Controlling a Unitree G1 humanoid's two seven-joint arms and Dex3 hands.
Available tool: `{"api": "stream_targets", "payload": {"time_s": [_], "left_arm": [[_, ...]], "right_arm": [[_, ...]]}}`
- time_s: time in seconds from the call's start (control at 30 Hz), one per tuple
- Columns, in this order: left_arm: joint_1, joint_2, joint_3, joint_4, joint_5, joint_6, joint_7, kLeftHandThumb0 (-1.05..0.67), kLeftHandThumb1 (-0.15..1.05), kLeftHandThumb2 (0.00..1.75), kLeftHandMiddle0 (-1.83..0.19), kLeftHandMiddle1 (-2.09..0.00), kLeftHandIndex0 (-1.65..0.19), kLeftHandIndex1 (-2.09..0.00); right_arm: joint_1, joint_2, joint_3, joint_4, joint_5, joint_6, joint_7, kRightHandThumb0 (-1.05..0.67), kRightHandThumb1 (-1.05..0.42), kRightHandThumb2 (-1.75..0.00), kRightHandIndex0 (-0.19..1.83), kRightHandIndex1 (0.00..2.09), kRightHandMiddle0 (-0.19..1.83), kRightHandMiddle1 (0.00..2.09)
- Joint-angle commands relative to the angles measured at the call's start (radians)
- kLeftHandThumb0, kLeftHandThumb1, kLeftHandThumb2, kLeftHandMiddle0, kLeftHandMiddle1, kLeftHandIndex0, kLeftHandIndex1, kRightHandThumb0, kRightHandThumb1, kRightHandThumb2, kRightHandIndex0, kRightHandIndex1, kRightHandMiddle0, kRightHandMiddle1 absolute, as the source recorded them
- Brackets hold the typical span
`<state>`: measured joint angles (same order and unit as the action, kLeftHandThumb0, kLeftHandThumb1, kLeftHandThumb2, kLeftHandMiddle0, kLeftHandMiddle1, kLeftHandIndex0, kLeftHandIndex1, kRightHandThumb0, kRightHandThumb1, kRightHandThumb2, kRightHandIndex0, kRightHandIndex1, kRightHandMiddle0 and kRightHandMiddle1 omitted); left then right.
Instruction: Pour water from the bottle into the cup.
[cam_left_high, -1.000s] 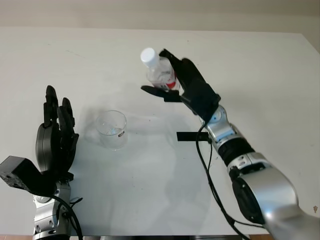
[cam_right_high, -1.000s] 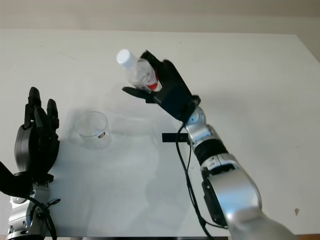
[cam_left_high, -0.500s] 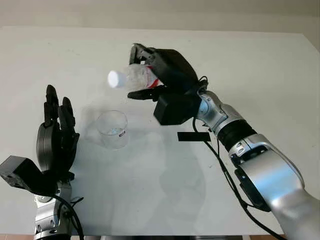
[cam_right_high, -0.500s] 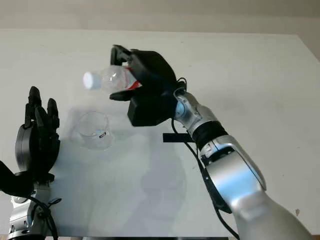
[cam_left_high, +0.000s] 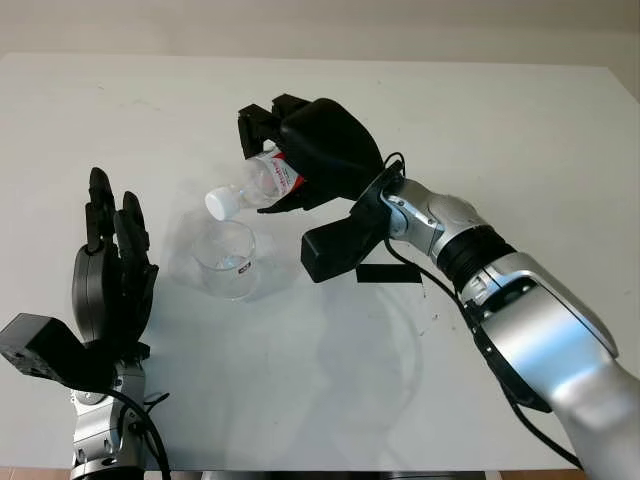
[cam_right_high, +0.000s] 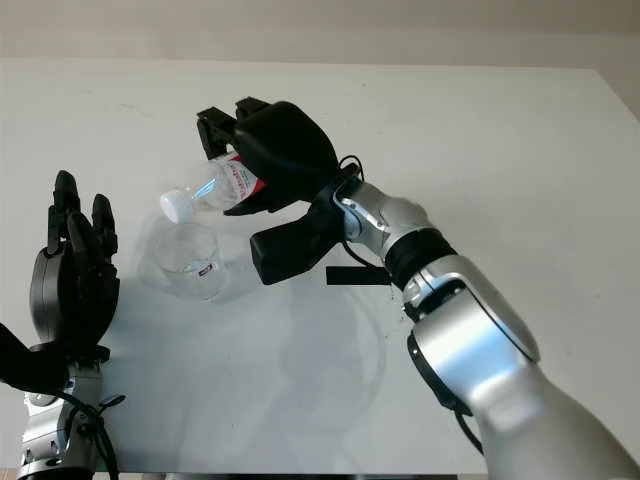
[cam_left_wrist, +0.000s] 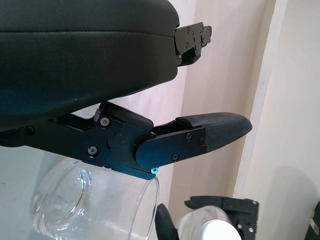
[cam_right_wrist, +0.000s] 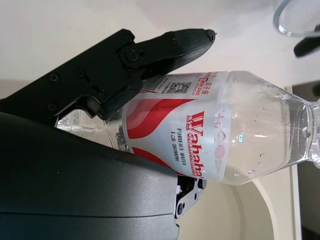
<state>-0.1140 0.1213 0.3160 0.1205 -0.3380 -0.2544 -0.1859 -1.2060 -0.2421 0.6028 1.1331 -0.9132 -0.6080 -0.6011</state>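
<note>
My right hand (cam_left_high: 300, 150) is shut on a clear plastic bottle (cam_left_high: 262, 183) with a red and white label (cam_right_wrist: 192, 132) and a white cap (cam_left_high: 219, 204). The bottle is tilted with its capped neck pointing down, just above the rim of the clear cup (cam_left_high: 226, 259). That cup (cam_left_wrist: 90, 200) stands upright on the white table (cam_left_high: 520, 130). My left hand (cam_left_high: 108, 275) is open, held up to the left of the cup, apart from it.
A small black rectangular strip (cam_left_high: 388, 272) lies flat on the table to the right of the cup, under my right forearm (cam_left_high: 440, 225). The table's far edge (cam_left_high: 320, 58) meets a pale wall.
My right hand has swung the bottle left and tipped it over, from upright to neck-down above the cup. The left hand and the cup have stayed put.
</note>
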Motion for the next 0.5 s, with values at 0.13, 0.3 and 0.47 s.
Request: {"api": "stream_targets", "payload": {"time_s": [0.13, 0.3, 0.47], "left_arm": [[0.025, -0.021, -0.003, 0.028, -0.003, -0.008, -0.001, -0.74, 1.05, 0.63, 0.13, -0.05, 0.18, -0.05], [0.022, -0.023, -0.003, 0.036, -0.003, -0.01, -0.001, -0.74, 1.05, 0.63, 0.13, -0.05, 0.17, -0.05], [0.018, -0.024, -0.005, 0.037, 0.003, -0.011, 0.005, -0.74, 1.05, 0.63, 0.13, -0.05, 0.17, -0.05]], "right_arm": [[-0.057, -0.022, 0.054, 0.027, -0.063, 0.018, -0.122, -0.48, -1.05, -0.32, 1.13, 2.09, 0.72, 2.09], [-0.082, -0.038, 0.101, 0.038, -0.119, 0.042, -0.21, -0.49, -1.05, -0.33, 1.12, 2.09, 0.7, 2.09], [-0.1, -0.042, 0.126, 0.046, -0.14, 0.032, -0.251, -0.49, -1.05, -0.3, 1.13, 2.09, 0.68, 2.09]]}}
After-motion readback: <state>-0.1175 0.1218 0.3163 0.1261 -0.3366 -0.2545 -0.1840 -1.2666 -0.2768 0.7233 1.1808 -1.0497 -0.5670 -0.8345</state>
